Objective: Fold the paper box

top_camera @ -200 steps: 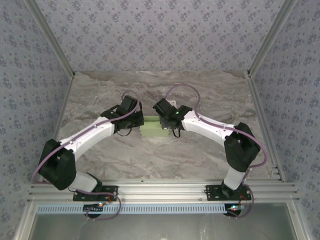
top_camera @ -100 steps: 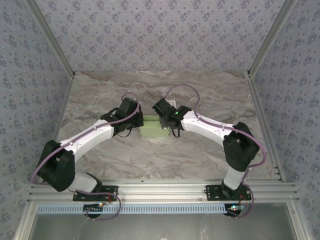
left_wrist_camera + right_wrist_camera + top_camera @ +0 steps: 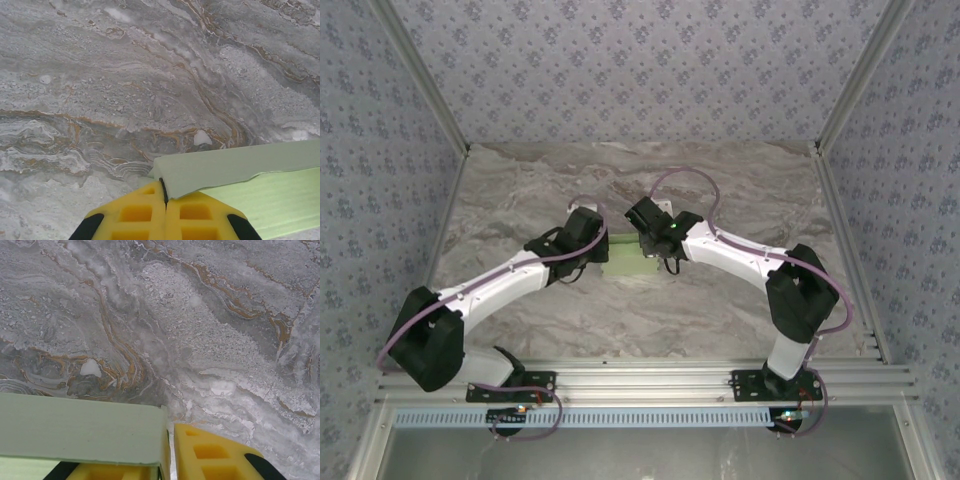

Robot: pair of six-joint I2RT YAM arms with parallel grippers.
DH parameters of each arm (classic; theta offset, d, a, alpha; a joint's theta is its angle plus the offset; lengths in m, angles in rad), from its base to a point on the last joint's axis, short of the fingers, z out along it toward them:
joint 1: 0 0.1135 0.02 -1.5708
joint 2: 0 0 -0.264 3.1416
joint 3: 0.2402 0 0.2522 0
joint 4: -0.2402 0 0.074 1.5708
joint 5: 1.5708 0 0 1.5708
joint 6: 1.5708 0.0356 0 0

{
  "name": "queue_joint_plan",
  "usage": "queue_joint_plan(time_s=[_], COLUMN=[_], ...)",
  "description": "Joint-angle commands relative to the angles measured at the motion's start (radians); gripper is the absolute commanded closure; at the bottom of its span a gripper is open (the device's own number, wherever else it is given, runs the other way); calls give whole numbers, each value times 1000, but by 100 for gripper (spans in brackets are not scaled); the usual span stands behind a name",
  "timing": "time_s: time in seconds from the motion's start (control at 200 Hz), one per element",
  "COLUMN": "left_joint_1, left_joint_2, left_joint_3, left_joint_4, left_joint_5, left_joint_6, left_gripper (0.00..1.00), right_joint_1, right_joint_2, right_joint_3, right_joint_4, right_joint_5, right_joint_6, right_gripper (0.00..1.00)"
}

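The paper box (image 3: 625,263), pale green card, lies on the marble table (image 3: 520,190) between my two grippers. My left gripper (image 3: 603,247) is at its left end. In the left wrist view its yellow fingers (image 3: 135,215) are shut tight (image 3: 164,186), and the corner of a raised flap of the box (image 3: 235,167) rests at their tips. My right gripper (image 3: 653,258) is at the box's right end. In the right wrist view the jaws (image 3: 169,440) stand narrowly apart around the box's end wall (image 3: 80,430). A sliver of table shows beside the right finger (image 3: 210,455).
Patterned walls enclose the table on three sides. An aluminium rail (image 3: 640,380) carrying both arm bases runs along the near edge. Bare marble extends behind and in front of the box.
My left arm has shifted slightly, turning its shut gripper a little at the box's left end. The right arm has stayed in place.
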Motion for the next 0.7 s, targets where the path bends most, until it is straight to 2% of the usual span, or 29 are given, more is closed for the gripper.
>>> queue_joint_plan(time_s=[0.0, 0.275, 0.7], left_joint_1=[-23, -54, -70], left_joint_2=[1, -3, -6], left_joint_3=[-31, -53, -68], left_joint_4=[-62, -57, -50], left_joint_5=[-40, -116, -160], left_joint_6=[26, 23, 6], left_gripper=[96, 96, 96], right_joint_1=[-3, -4, -36], right_joint_2=[-13, -69, -216], right_joint_3=[4, 6, -44], right_joint_4=[-40, -35, -41], right_joint_5=[0, -43, -148], right_joint_6=[22, 24, 66], right_gripper=[79, 73, 63])
